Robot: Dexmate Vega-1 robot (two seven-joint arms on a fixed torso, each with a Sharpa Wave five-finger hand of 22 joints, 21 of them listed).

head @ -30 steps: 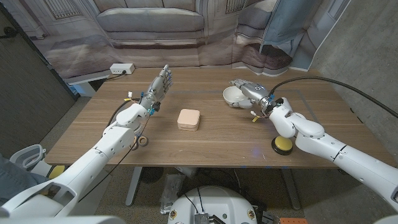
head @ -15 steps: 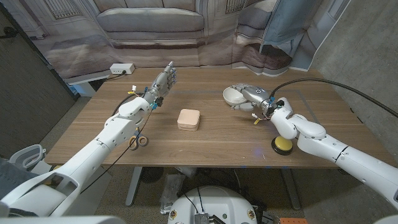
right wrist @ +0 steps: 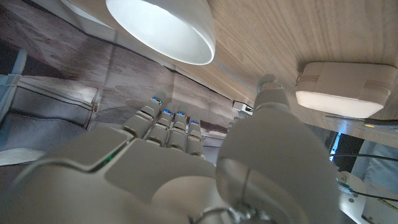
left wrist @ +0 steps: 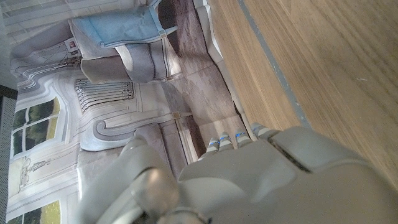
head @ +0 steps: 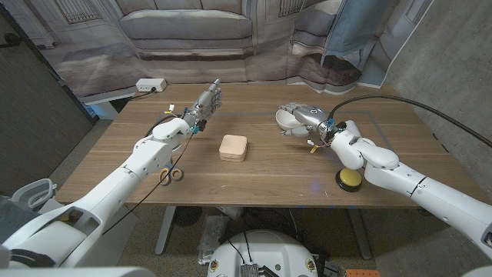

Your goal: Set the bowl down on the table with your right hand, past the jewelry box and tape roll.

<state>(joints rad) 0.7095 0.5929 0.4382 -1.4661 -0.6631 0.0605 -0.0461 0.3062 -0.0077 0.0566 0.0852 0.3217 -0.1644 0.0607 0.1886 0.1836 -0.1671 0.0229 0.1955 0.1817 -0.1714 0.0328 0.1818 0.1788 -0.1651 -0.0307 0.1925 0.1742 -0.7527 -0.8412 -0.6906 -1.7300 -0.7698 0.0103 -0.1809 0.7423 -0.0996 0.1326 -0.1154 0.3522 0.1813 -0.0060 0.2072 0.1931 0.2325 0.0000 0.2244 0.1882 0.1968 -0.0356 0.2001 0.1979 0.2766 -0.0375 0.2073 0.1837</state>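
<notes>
White bowl [head: 288, 118], beige jewelry box [head: 233, 147], wooden table [head: 254, 173].

Bare table [head: 269, 173] separates jewelry box [head: 233, 147] from bowl [head: 288, 118].

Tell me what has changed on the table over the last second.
The left robot hand has reached farther out over the table, fingers apart, holding nothing. The right robot hand has barely shifted beside the white bowl; whether it grips the bowl is unclear. The bowl, the tan jewelry box, the tape roll and the yellow button have stayed put.
</notes>
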